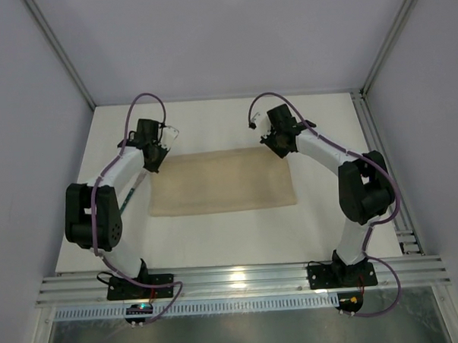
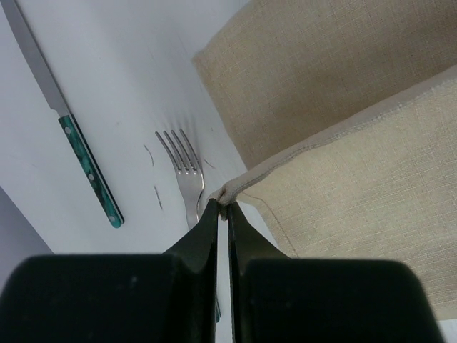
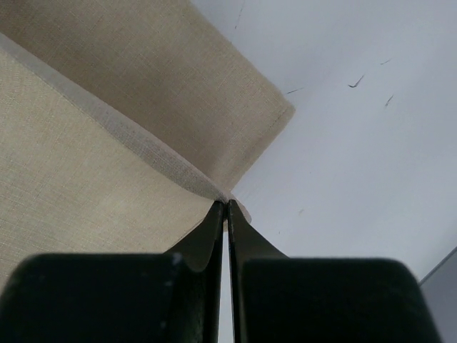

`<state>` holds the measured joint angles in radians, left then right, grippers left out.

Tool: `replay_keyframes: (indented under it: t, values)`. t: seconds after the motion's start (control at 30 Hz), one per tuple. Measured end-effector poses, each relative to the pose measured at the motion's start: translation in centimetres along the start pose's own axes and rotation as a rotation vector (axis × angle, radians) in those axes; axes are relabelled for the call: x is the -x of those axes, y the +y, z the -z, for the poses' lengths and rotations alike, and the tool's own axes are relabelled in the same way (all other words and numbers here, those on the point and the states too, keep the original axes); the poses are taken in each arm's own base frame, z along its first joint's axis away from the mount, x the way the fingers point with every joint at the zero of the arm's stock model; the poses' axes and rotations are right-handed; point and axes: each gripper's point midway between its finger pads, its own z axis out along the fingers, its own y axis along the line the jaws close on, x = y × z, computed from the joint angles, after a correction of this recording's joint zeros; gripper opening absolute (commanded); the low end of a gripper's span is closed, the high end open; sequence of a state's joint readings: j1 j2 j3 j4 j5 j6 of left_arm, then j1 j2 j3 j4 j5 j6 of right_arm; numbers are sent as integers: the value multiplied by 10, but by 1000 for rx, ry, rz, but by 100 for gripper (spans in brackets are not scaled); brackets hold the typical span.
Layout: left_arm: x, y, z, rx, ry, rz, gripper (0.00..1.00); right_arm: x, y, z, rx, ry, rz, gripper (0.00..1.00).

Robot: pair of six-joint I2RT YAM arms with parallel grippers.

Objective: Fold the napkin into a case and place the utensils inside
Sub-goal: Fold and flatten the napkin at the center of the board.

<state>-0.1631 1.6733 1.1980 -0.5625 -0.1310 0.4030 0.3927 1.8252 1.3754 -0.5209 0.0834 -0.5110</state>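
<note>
Top view: napkin [image 1: 222,181] is mid-counter [image 1: 217,240] as a wide rectangle, apparently doubled over, the top layer's far edge held up by both claws. Left claw [image 1: 154,161] is at its far-left corner, right claw [image 1: 277,148] at its far-right corner. One of the utensils [image 1: 130,197] shows as a thin dark-green line just left of the cloth, partly under the left arm. Can't tell which one.

Left wrist: left claw [image 2: 223,207] is closed, jaws pinched on the hemmed corner of the napkin [image 2: 357,164] top layer, with a second layer flat underneath. Fork [image 2: 184,171] is on the bare counter just beside that corner, tines far. Knife [image 2: 71,136] is further left, well apart from the cloth.

Right wrist: right claw [image 3: 227,206] is also closed, nipping the other top-layer corner of the napkin [image 3: 107,179]. The lower layer sticks out past it onto the counter [image 3: 357,143].

Handling, my read:
- The cloth is thin, light and limp with no stiffness. It will sag between the two pinches and drag if not lifted evenly.
- Corner and hem are the right hold, since the stitching gives the jaws some bite.
- The layers may slide over each other.
- The utensils are slim, hard and smooth. Best taken across the handle, where a low pinch is needed.

Containers: no case formed yet, so nothing is inside anything. Both utensils are loose on the counter, outside the cloth.
</note>
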Motion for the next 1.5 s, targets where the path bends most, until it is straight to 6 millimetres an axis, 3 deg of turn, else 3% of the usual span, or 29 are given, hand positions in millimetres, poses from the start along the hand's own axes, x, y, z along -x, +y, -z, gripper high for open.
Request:
replay_keyframes:
  t: [0.4,0.63,0.77,0.9,0.97,1.1,1.13,1.33,1.4,1.5]
  values:
    - [21,9,-4,17,-41,8,0,17,-17,-4,-39,-22,-30,4]
    - [15,1,-27,-10,-5,3,0,2,-15,-27,-39,36,-54,4]
    - [19,2,-36,-12,-1,3,1,1,-15,-41,-44,56,-68,10]
    - [26,4,-47,-9,-10,4,6,0,-16,-58,-46,72,-80,24]
    - [29,3,-54,-13,-13,4,13,-3,-17,-63,-48,82,-90,27]
    - [27,-2,-68,-30,-3,4,51,-8,-20,-69,-51,88,-125,39]
    - [27,-2,-69,-31,-1,2,56,-9,-22,-69,-54,86,-137,42]
    - [33,0,-62,-32,-22,38,72,0,-39,-59,-86,35,-227,44]
    - [35,0,-50,-41,-35,63,76,3,-40,-45,-97,5,-263,47]
    - [33,4,-15,-48,-75,103,75,-1,-35,-6,-110,-44,-346,47]
